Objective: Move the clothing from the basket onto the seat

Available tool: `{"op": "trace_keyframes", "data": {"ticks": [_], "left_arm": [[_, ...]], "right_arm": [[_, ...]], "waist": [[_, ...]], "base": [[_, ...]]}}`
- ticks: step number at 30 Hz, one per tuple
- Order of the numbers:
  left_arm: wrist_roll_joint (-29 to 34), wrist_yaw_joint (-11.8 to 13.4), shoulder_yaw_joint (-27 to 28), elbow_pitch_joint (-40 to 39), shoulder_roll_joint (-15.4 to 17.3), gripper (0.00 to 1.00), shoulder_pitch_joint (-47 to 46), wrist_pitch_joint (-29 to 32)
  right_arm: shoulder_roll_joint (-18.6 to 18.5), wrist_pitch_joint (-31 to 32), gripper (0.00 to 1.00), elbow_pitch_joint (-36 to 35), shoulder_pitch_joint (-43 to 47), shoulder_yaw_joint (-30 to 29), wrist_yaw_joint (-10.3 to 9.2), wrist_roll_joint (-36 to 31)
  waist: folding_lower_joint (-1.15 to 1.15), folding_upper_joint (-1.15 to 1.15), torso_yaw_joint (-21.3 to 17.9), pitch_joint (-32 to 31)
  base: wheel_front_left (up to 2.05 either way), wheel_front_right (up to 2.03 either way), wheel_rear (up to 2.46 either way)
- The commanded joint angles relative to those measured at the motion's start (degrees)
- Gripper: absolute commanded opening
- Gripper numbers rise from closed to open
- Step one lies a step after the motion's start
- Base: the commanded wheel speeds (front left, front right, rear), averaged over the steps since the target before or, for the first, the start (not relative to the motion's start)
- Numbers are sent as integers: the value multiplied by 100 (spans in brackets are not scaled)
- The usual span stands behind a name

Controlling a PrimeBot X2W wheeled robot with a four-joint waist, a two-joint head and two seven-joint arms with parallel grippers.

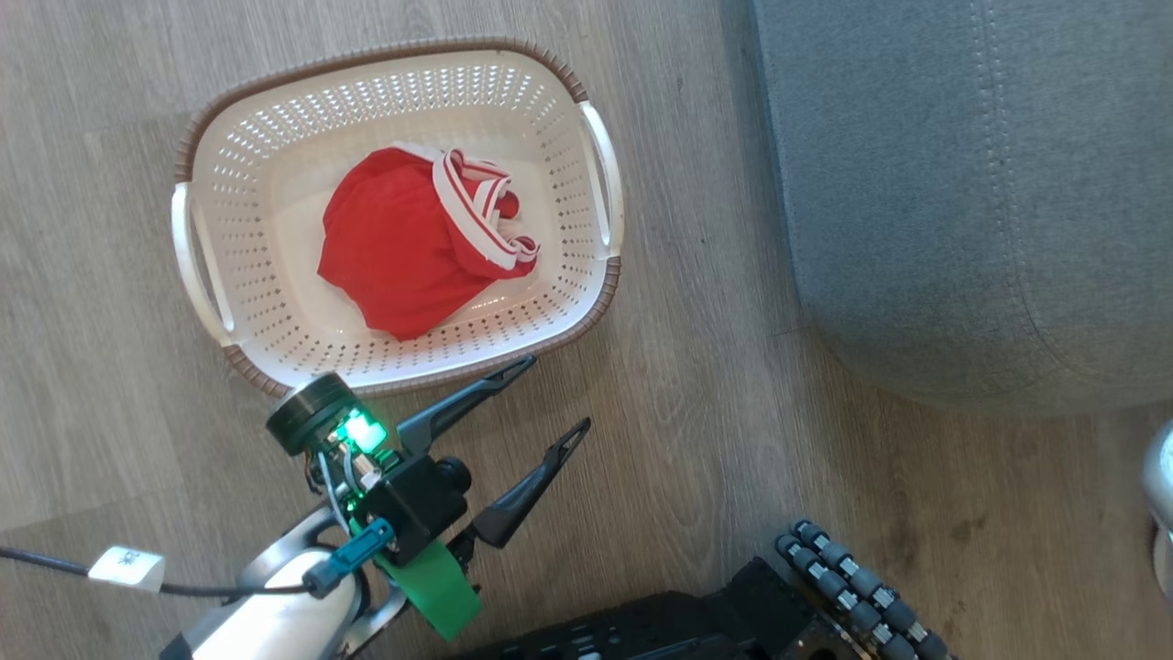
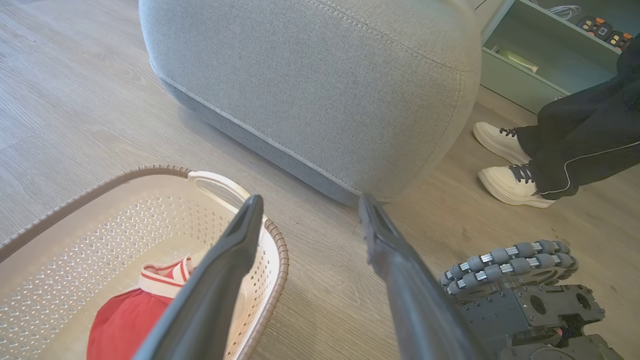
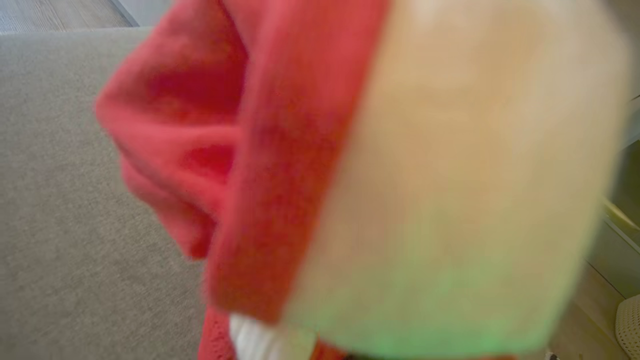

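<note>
one red garment (image 1: 417,243) lies in the basket (image 1: 275,128). left gripper (image 1: 559,391) is spread wide and empty by the basket's near rim. second red garment (image 3: 200,150) is blurred up close, with the seat (image 3: 60,200) behind it. can't tell the right gripper's grip.

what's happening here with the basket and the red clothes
A two-armed robot is moving clothing from a basket to a grey seat. One red garment lies in the basket, the open left gripper beside its rim. A second red garment hangs, blurred, close to the right wrist camera, the seat behind it.
</note>
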Motion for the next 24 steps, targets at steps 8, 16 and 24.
{"op": "trace_keyframes", "data": {"ticks": [8,16,24], "left_arm": [[68,-6,207,-289,102,100,30,-29],[99,-6,222,-264,68,100,2,-29],[140,-6,106,-131,-138,100,-101,-29]], "right_arm": [[36,283,0,-53,-117,-254,-2,-375],[125,122,80,-96,-107,-218,-2,-428],[168,69,100,-80,28,1,-2,-434]], "waist": [[-1,0,24,92],[-1,0,4,53],[-1,0,-3,-347]], "base": [[0,0,0],[0,0,0],[0,0,0]]}}
